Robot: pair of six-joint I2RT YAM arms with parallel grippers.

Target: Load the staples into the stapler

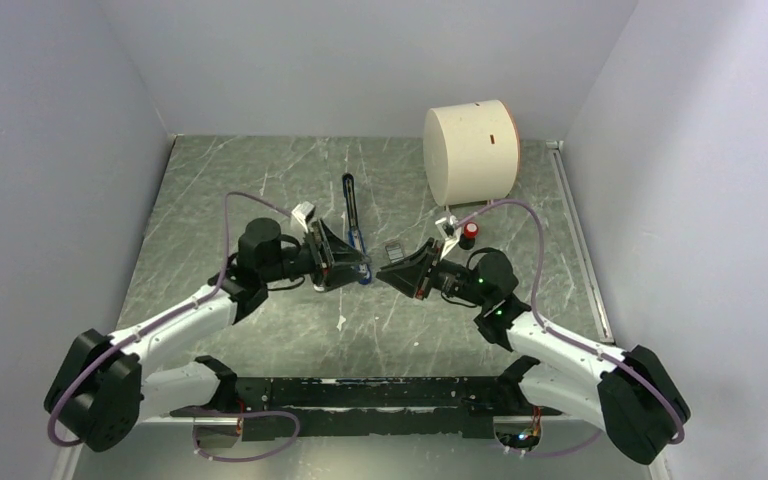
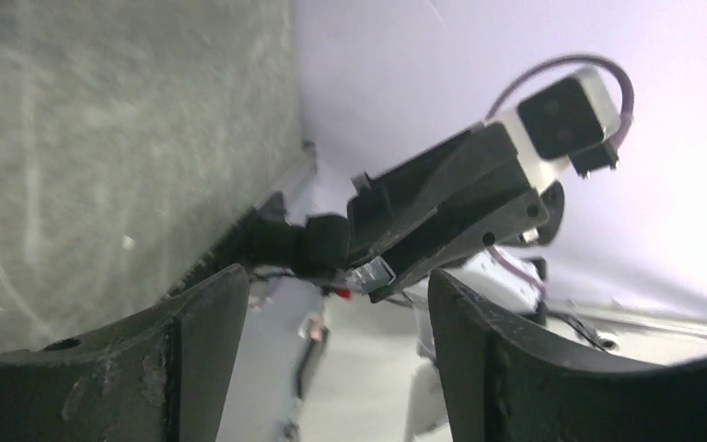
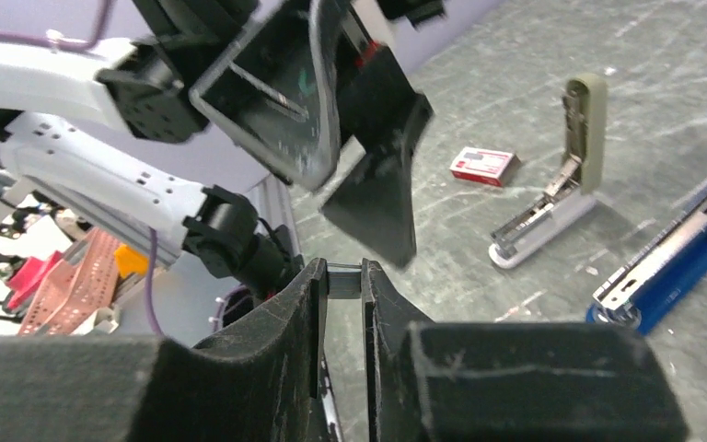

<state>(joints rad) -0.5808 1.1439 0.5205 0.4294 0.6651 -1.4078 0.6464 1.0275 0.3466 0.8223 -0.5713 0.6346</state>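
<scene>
Two arms meet high over the middle of the marbled grey table (image 1: 260,180), their tips facing each other and near but not touching. The left gripper (image 1: 345,262) has its jaws released and spread wide, with nothing between them. Through that gap the left wrist view shows the right gripper (image 3: 341,274) pointing in. Its jaws are clenched on a short silvery strip of staples (image 2: 374,273), pinched at the very tips. The blue stapler (image 3: 690,249) lies opened on the table. Its long black arm stretches toward the far wall, and its grey metal channel is exposed and facing up. From above, it sits just beyond the left gripper, whose tip partly covers its near end, and it is apart from the right gripper. The right wrist view also shows a pale grey stapler (image 3: 552,216) standing open and a small red staple box (image 3: 483,166) near it. A large white cylinder (image 1: 470,152) rests on its side at the far right.
</scene>
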